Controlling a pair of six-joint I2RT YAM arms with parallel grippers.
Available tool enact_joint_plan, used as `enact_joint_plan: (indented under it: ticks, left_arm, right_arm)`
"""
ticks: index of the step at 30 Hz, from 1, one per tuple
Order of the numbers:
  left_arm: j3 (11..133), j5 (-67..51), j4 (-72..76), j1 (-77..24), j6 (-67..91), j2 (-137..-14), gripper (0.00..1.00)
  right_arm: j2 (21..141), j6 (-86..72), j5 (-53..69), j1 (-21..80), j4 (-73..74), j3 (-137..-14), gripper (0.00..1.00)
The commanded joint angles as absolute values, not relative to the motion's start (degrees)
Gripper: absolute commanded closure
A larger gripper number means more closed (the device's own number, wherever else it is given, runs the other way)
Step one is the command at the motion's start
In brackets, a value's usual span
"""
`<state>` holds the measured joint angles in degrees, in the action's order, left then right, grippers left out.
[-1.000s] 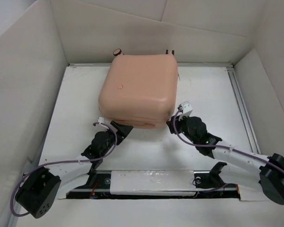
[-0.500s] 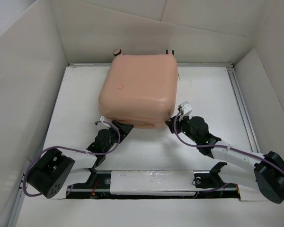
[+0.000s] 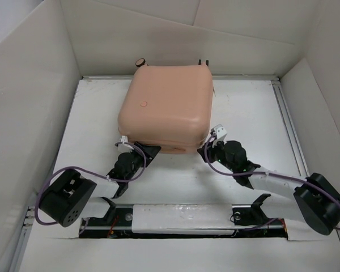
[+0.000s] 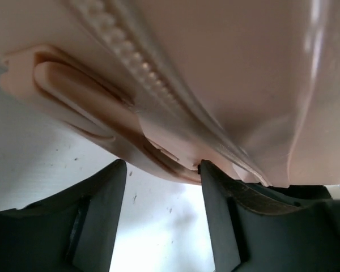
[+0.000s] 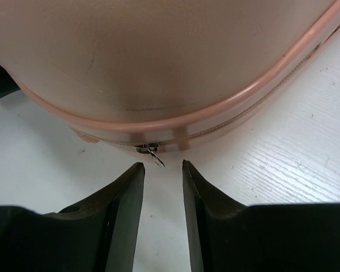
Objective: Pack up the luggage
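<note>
Top external shows the shut luggage [image 3: 165, 107] flat on the table [image 3: 246, 113], left claw [image 3: 144, 149] and right claw [image 3: 208, 147] parted empty at its near edge; rigid slick shell, probably light, so grab rim or zipper pull [image 5: 154, 154].

White tabletop [image 3: 243, 113], flat, with a few small dark specks. Enclosed on the left, far and right sides by plain white wall panels [image 3: 158, 39], seams visible at the corners. Pale rail [image 3: 288, 130] runs along the tabletop's right edge. Lighting even; shadows soft.
</note>
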<state>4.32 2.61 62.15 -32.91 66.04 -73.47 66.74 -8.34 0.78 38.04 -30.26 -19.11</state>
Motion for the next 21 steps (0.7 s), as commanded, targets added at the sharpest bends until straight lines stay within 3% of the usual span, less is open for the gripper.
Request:
enact_joint_plan:
  ticks: [1, 5, 8, 9, 11, 16, 21]
  left_arm:
    - [6.3, 2.6, 67.6, -32.6, 66.0, -74.8, 0.53]
    - [6.3, 2.6, 70.7, -32.6, 66.0, -76.6, 0.75]
    - [6.9, 2.1, 71.4, -32.6, 66.0, -78.1, 0.98]
    - [6.9, 2.1, 72.0, -32.6, 66.0, -78.9, 1.00]
    - [6.9, 2.1, 73.0, -32.6, 66.0, -79.6, 1.00]
    - [7.4, 2.1, 75.6, -34.0, 65.5, -82.2, 1.00]
    - [9.2, 2.1, 77.2, -35.3, 66.1, -85.0, 1.00]
  right_arm:
    - [67.7, -7.9, 3.0, 37.3, -37.8, -21.4, 0.61]
    - [68.5, -7.9, 3.2, 37.3, -42.4, -20.7, 0.65]
    - [67.9, -8.4, 1.9, 37.8, -46.2, -19.4, 0.76]
    - [67.9, -8.4, 1.1, 37.8, -46.8, -19.4, 0.81]
    - [66.7, -8.4, -0.1, 38.3, -47.5, -19.4, 1.00]
    - [63.6, -8.4, -3.2, 43.2, -47.1, -18.7, 1.00]
    - [61.2, -9.8, -9.0, 54.9, -34.1, -20.6, 1.00]
